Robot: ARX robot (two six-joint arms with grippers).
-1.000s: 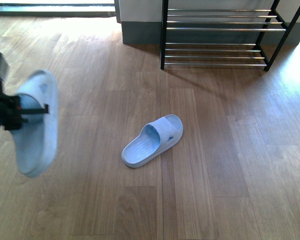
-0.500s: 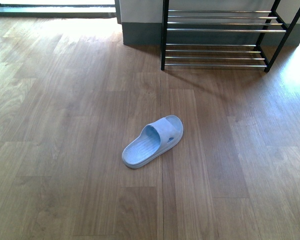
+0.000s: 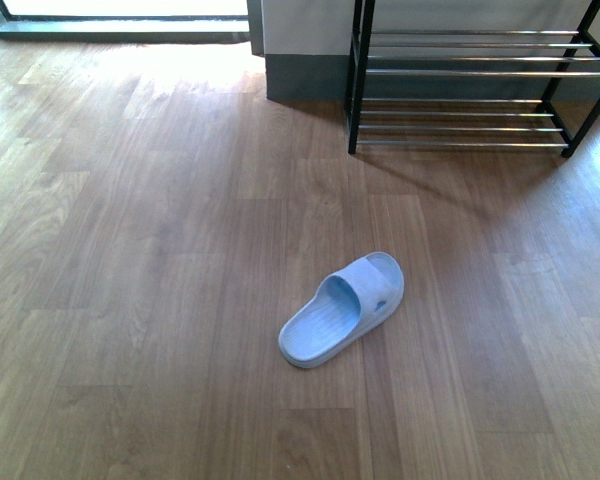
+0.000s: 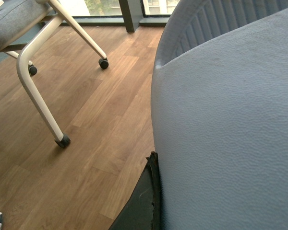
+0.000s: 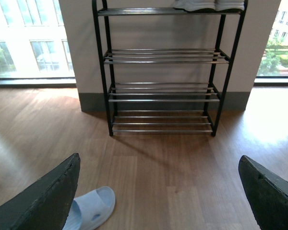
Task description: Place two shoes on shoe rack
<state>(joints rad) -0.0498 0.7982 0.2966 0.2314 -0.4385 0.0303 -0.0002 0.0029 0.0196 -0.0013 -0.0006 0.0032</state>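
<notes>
Standing well ahead of the open right gripper is the rack; one slide lies on the floor, ahead of and well below that gripper. The left gripper clamps the other slide, probably light, bendy foam, best pinched at the strap.

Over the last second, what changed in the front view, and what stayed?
The left arm's held slide swung out past the front view's left edge. The view then shifted, so things sit lower and further right. The floor slide and shoe rack kept their places.
</notes>
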